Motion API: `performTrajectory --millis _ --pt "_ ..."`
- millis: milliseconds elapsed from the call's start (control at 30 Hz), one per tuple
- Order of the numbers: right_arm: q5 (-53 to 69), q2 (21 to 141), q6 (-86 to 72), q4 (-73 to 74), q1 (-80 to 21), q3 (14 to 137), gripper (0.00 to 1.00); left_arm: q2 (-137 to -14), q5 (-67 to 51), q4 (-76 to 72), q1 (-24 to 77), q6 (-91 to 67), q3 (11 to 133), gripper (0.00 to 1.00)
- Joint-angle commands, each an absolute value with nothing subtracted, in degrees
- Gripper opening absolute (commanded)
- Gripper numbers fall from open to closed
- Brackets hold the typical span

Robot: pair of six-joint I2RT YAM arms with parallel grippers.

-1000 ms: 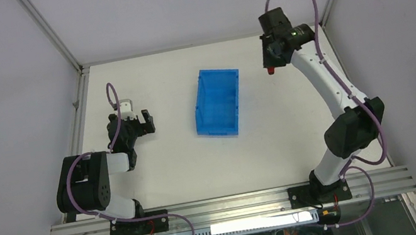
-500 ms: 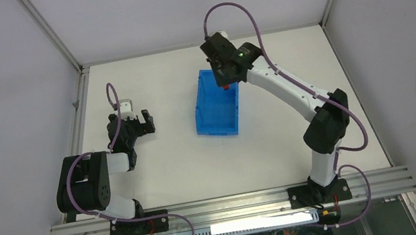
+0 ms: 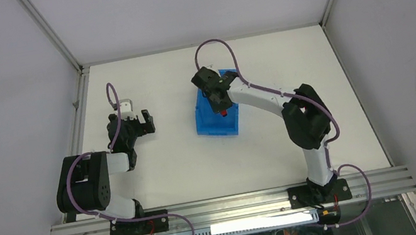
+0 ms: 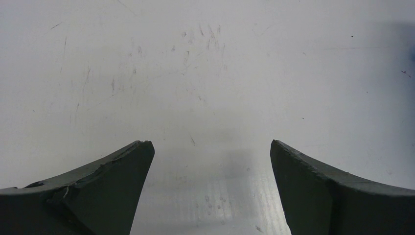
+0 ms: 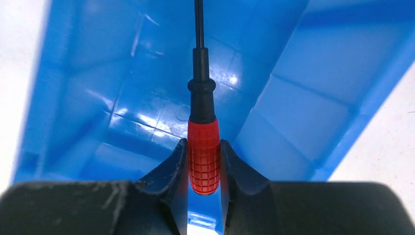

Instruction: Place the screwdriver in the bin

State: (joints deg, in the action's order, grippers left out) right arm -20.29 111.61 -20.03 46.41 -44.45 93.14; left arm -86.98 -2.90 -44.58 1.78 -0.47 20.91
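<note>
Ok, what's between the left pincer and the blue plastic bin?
Only bare white tabletop lies between the left pincer and the bright blue rectangular plastic bin, per the top view.

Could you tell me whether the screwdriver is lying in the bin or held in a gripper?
Held: the right gripper is shut on the red handle of the screwdriver, whose shaft lies across above the bin.
</note>
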Motion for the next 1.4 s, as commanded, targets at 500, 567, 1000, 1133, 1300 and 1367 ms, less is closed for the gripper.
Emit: performTrajectory --millis 500,567,1000,1133,1300,1367 --pt "-22.0 117.3 -21.3 40.1 -44.6 92.8 0.29 -86.4 -2.6 -46.3 1.7 -0.8 21.8 0.99" --pt "-22.0 116.9 -21.0 41.2 -44.5 94.4 0.34 -86.4 -2.6 -46.3 1.8 -0.8 21.8 0.99" --pt "-29.3 105.2 -16.9 46.4 -44.1 101.7 0.68 -86.4 -2.7 -46.3 1.8 -0.8 21.8 0.99" --pt "-31.0 98.4 -15.4 47.3 -41.0 96.9 0.99 -86.4 -2.6 -46.4 1.8 -0.9 21.8 0.99" --pt "-27.6 87.7 -15.6 46.9 -30.9 87.3 0.99 -86.4 -2.6 -46.3 1.8 -0.8 21.8 0.99" --pt "-25.5 84.0 -15.4 46.4 -26.1 83.1 0.99 -86.4 -2.6 -46.3 1.7 -0.8 21.8 0.99"
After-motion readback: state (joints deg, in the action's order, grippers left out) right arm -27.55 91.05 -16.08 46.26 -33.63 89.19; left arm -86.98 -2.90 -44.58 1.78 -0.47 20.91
